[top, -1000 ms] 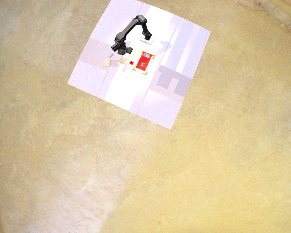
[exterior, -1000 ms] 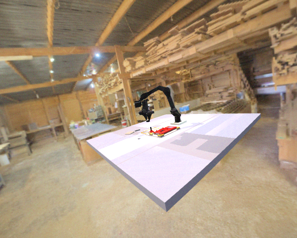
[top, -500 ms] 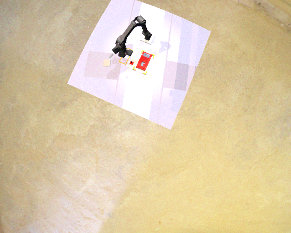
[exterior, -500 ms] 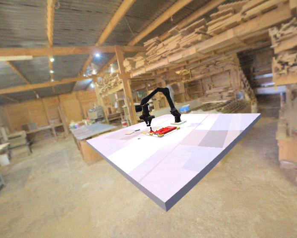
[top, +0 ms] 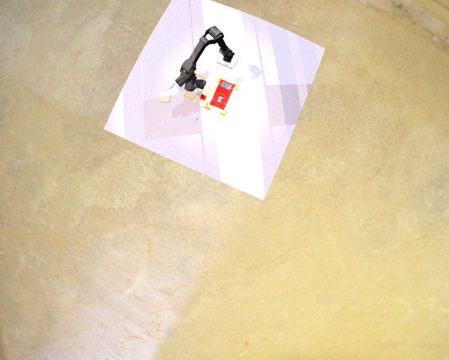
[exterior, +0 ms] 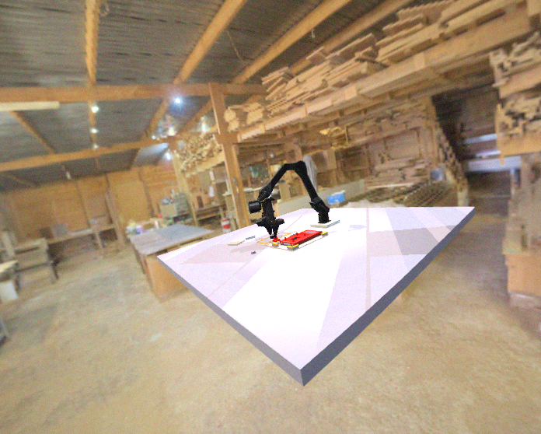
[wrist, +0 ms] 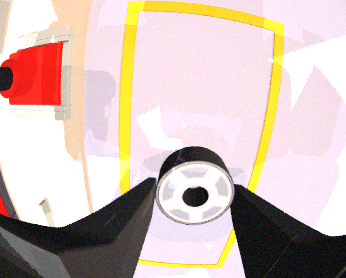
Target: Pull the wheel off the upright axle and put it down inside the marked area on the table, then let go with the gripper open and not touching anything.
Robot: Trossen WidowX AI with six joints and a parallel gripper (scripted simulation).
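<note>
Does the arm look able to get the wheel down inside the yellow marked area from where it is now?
Probably yes. The wheel, held in the jaws, already hangs over the yellow outline, and nothing lies inside it.

Timber workshop: stacked lumber (exterior: 361,85).

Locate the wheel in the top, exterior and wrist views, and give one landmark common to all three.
Top: the wheel is hidden under the gripper, upper left of centre, over the yellow-outlined area.
Exterior: too small to make out; it would be at the gripper tips, just left of centre.
Wrist: wheel sits low centre, clamped between both fingers.
Shared landmark: the yellow-outlined area, beside the red board.
</note>
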